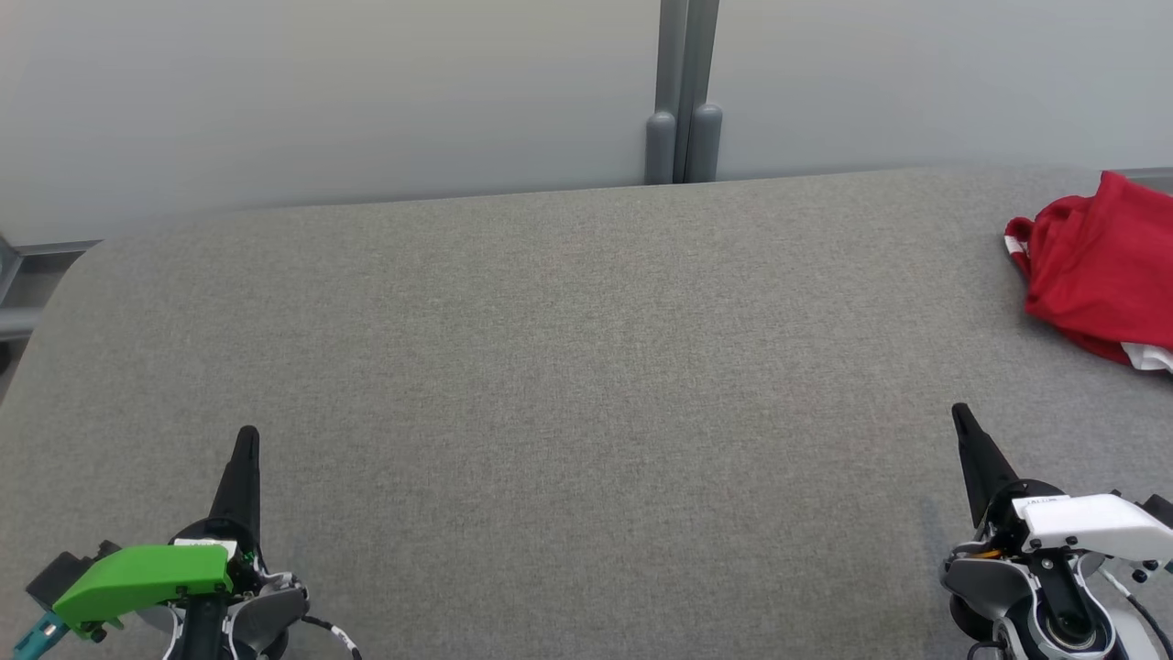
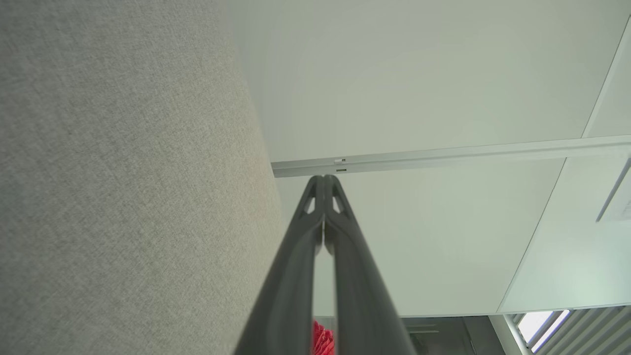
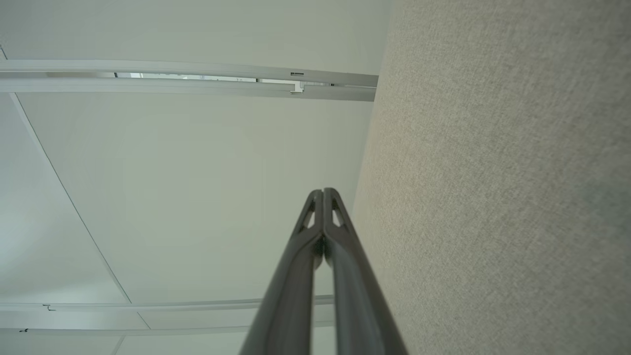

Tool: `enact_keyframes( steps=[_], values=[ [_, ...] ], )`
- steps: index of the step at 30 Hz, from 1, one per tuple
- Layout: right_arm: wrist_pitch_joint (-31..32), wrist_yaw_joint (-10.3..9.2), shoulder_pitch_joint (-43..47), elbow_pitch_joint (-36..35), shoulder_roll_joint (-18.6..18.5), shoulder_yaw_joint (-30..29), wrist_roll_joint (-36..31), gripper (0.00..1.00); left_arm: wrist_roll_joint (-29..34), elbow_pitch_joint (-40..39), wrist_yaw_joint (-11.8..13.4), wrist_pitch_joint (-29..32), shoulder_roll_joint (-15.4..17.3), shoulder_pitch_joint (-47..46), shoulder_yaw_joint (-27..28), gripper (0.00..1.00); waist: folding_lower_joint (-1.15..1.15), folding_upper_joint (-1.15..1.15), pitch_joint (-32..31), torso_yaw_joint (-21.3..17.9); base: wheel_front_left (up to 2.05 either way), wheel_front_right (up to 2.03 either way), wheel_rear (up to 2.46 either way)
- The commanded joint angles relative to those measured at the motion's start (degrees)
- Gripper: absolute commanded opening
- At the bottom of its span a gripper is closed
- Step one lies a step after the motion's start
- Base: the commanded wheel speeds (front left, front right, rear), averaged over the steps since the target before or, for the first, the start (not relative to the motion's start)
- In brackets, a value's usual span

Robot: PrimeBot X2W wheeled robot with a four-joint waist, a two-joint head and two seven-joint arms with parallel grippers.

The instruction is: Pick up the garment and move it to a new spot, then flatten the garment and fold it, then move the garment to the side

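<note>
The garment (image 1: pixel 1104 266) is red with white trim and lies crumpled at the far right of the grey fabric table (image 1: pixel 550 367), partly cut off by the head view's right edge. A sliver of the red garment (image 2: pixel 323 340) peeks between the fingers in the left wrist view. My left gripper (image 1: pixel 247 435) rests at the lower left, shut, with nothing in it; its fingertips meet in the left wrist view (image 2: pixel 324 178). At the lower right my right gripper (image 1: pixel 960 412) is shut and empty, well short of the garment; its tips touch in the right wrist view (image 3: pixel 323 191).
Pale wall panels stand behind the table, joined by a grey post (image 1: pixel 683 92). The table's back edge runs across the head view, with a rounded corner at the far left. Grey fabric stretches between the two grippers.
</note>
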Motion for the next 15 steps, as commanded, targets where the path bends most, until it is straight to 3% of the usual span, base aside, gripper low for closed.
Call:
enact_keyframes(
  steps=[1, 15],
  values=[
    [0.4, 0.02, -0.9, -0.3, -0.4, 0.1, 1.3, 0.0, -0.8, -0.3, -0.3, 0.3, -0.1, -1.0, 0.4, 0.0, 0.0, 0.0, 0.1, -0.1, 0.0, 0.0, 0.0],
    [1.4, 0.02, -1.4, -0.4, -0.4, 0.4, 5.2, 0.0, -3.7, -0.8, -0.3, 1.2, -0.6, -1.5, 1.0, 0.0, 0.0, 0.0, 0.4, -0.6, 0.0, 0.0, 0.0]
  ],
)
